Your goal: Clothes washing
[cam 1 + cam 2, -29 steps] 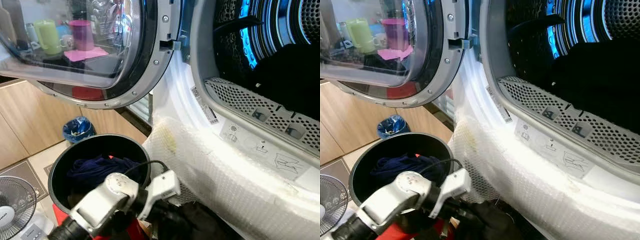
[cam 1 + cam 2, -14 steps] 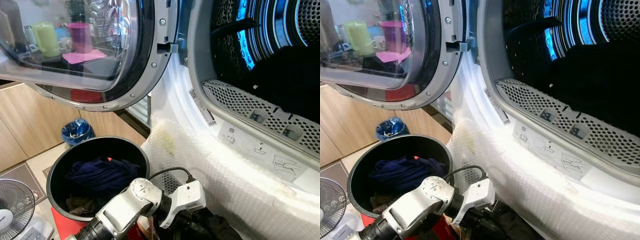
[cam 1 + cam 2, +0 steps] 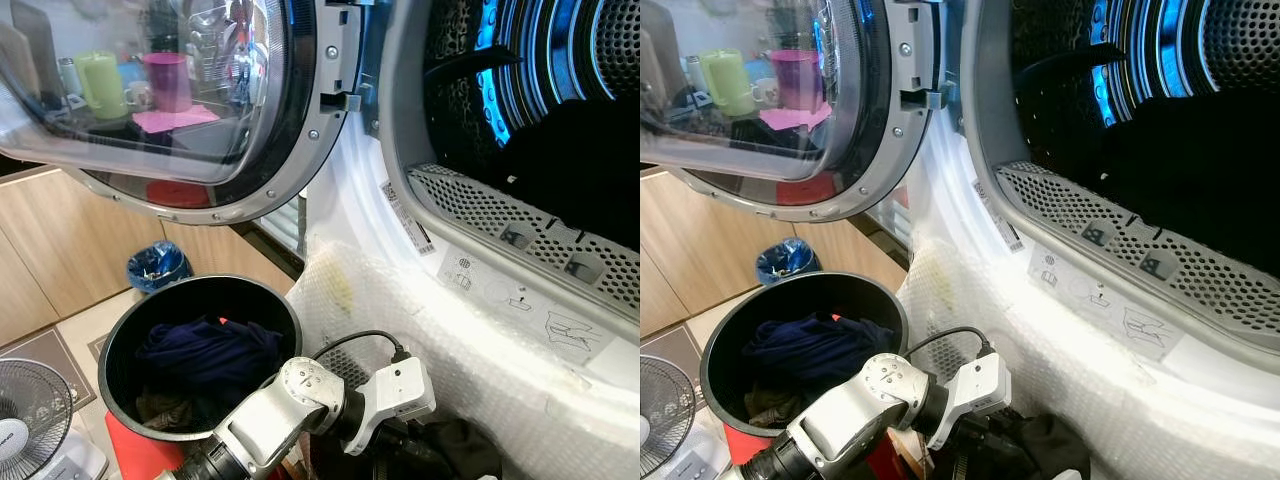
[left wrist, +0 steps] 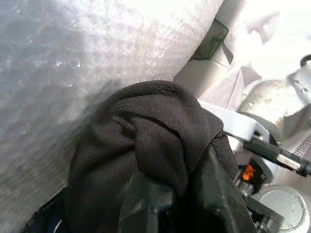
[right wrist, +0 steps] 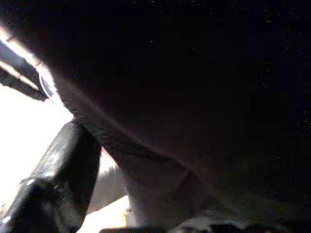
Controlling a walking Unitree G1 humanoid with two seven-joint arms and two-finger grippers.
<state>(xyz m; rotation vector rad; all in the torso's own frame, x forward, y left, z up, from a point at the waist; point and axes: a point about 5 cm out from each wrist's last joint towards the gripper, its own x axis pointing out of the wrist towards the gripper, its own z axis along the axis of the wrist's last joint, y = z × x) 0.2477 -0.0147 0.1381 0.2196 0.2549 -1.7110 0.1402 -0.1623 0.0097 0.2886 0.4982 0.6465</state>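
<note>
Front-loading washing machine (image 3: 350,215), round glass door (image 3: 180,100) swung wide to the robot's left. The drum (image 3: 540,90) is lit blue at the back, with a dark load low inside. Bubble wrap (image 3: 460,350) covers the machine's white front below the opening.

A black bucket (image 3: 115,345) stands on the floor to the left of the machine, just beside the wrapped front. A navy garment (image 3: 205,350) lies bunched inside it, with a brownish piece beneath.

The left arm reaches low across the bucket's right edge toward the machine's base. The left gripper (image 4: 180,194) is clenched on a black garment (image 4: 155,131): in the left wrist view the cloth is bunched over and between the black fingers (image 4: 218,194) and lies against the bubble wrap. In the head views this garment (image 3: 450,450) sits low at the foot of the machine, below the drum opening and right of the bucket.

Right gripper: the right wrist view is very dark. One black finger (image 5: 58,179) is visible beside a dark fold of fabric, probably the same garment; I cannot tell how that gripper stands.

Also on the floor: a blue waste bin (image 3: 158,263) by the wooden cabinets (image 3: 60,260), and a white fan (image 3: 30,410) at the left edge.
</note>
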